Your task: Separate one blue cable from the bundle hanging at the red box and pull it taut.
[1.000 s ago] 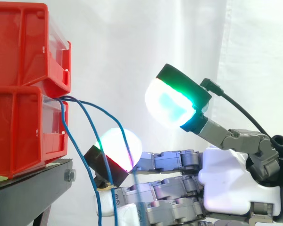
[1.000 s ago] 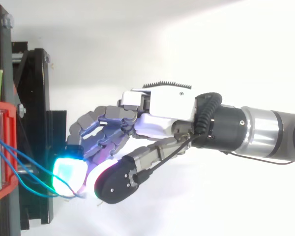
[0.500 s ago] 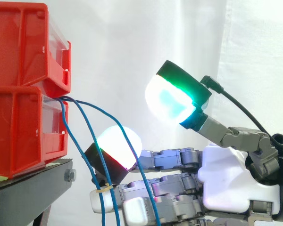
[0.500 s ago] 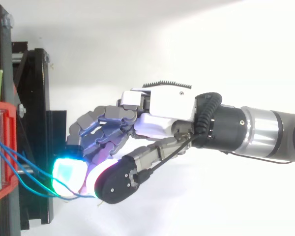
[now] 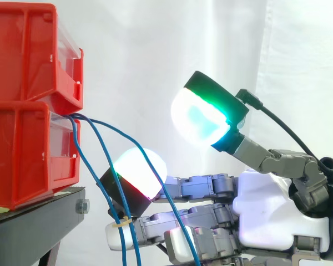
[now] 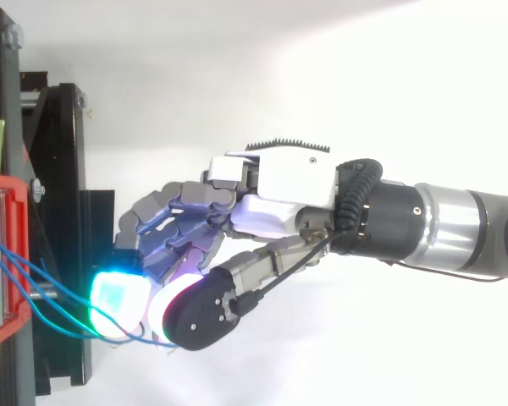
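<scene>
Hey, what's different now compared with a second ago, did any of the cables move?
A lower finger of the hand curled back toward the palm. It hooked the outermost blue cable and dragged its lower run to the right, away from the other strands. The red bins stayed put, and the raised thumb hardly moved.

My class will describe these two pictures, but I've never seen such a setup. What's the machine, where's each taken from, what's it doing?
A robot arm ends in a mechanical hand; the glowing pads are its own. One picture looks level from the side, the other down from above. Red bins sit on a black stand before a white curtain. Blue cables hang from the lower bin, and the hand reaches among them. Whether it grips one I cannot tell.
</scene>
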